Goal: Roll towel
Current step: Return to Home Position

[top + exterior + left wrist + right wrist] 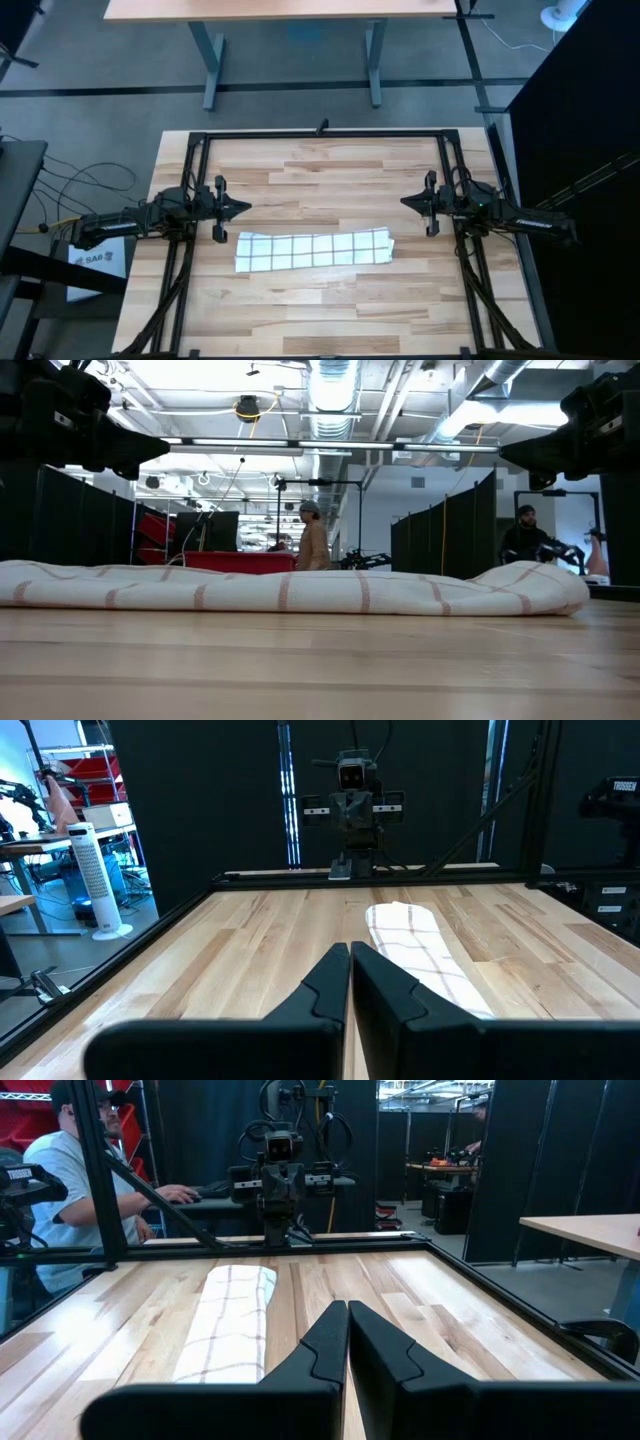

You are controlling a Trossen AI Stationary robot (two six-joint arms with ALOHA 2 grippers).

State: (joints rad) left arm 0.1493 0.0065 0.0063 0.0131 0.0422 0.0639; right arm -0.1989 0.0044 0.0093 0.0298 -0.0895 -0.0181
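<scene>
Only the low towel [313,249] blocks the way, just toward 6 o'clock of centre; the table [330,170] toward 12 o'clock is open.

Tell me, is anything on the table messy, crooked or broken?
Nothing is spilled or broken. The towel lies as one long band across the table, only a little slanted, with its left end wider than its right. The left gripper and right gripper hang shut near its ends, not touching it.

Light wood plank counter [330,310] fills the middle of the high view, with another desk [280,8] along the top edge. A white tower fan [97,880] stands on the floor off the counter. Low view, mid-frame: a person [316,545] standing way back.
</scene>
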